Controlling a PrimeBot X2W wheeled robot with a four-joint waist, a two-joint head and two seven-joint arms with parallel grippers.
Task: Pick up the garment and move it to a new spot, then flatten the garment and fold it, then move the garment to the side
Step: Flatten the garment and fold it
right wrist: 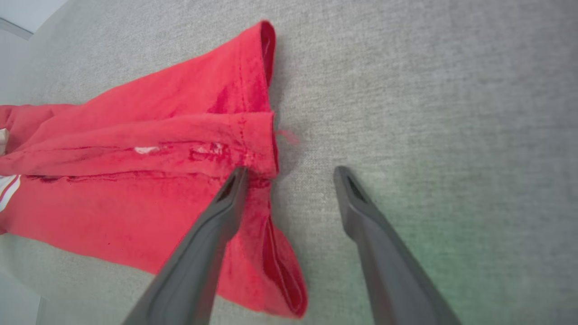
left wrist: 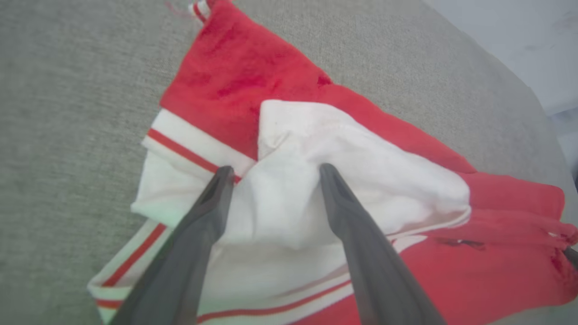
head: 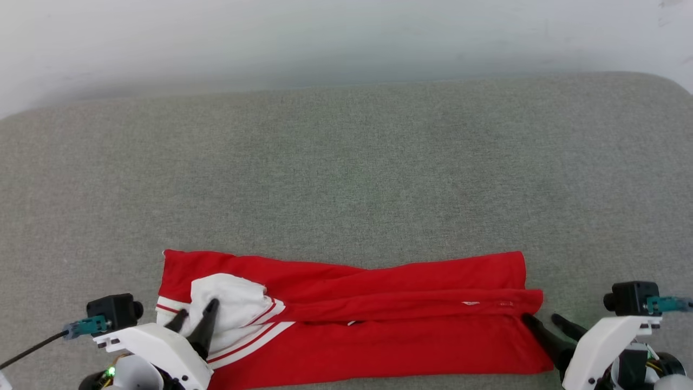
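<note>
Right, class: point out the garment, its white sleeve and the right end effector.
garment (head: 379,341): head view, on the red body cloth.
white sleeve (left wrist: 361,153): left wrist view, middle of the white cloth.
right end effector (right wrist: 291,169): right wrist view, midway between its open fingertips.

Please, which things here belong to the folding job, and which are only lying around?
Belong to the job: the garment, red and white; the left gripper, open at one end of it; the right gripper, open at the other end.
Just there: the grey fabric surface; the pale wall behind.
</note>
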